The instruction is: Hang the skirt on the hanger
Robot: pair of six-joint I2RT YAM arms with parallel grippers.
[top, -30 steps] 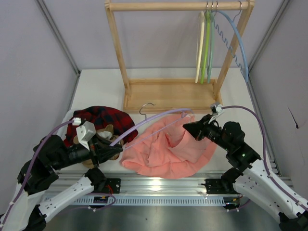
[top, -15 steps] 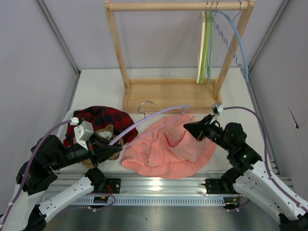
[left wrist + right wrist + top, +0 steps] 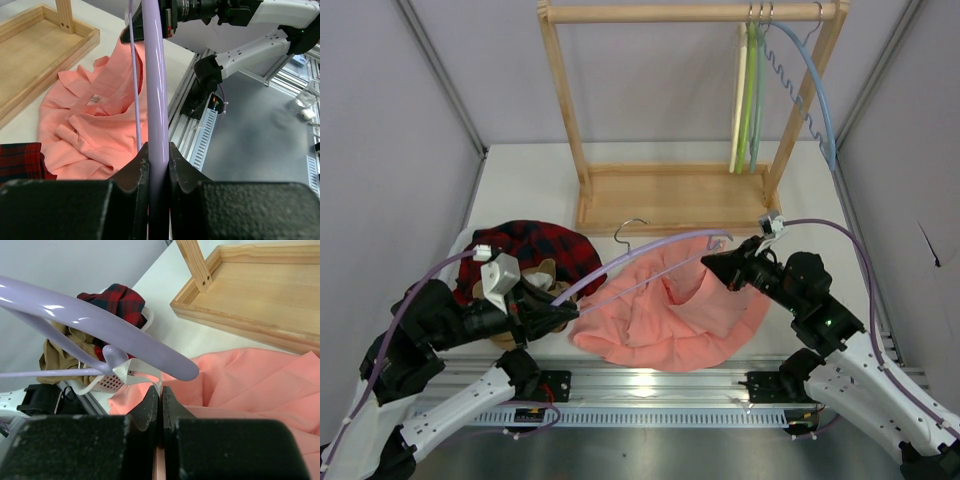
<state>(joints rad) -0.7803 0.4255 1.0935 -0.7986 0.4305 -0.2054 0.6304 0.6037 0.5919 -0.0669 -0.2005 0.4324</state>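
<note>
The lilac hanger arches over the table from my left gripper toward my right gripper. My left gripper is shut on one end of the hanger. The salmon-pink skirt lies crumpled on the table below, with its right edge lifted. My right gripper is shut on the skirt's white ribbon loop, and the loop is hooked round a notch near the tip of the hanger. The rest of the skirt hangs slack under it.
A wooden rack stands behind the skirt, with cream, green and light blue hangers on its rail at the right. A white basket at the left holds a red-and-black plaid garment and a tan one.
The hanger's far end and hook have shifted slightly to the right and down toward the right gripper. Both grips are unchanged.
</note>
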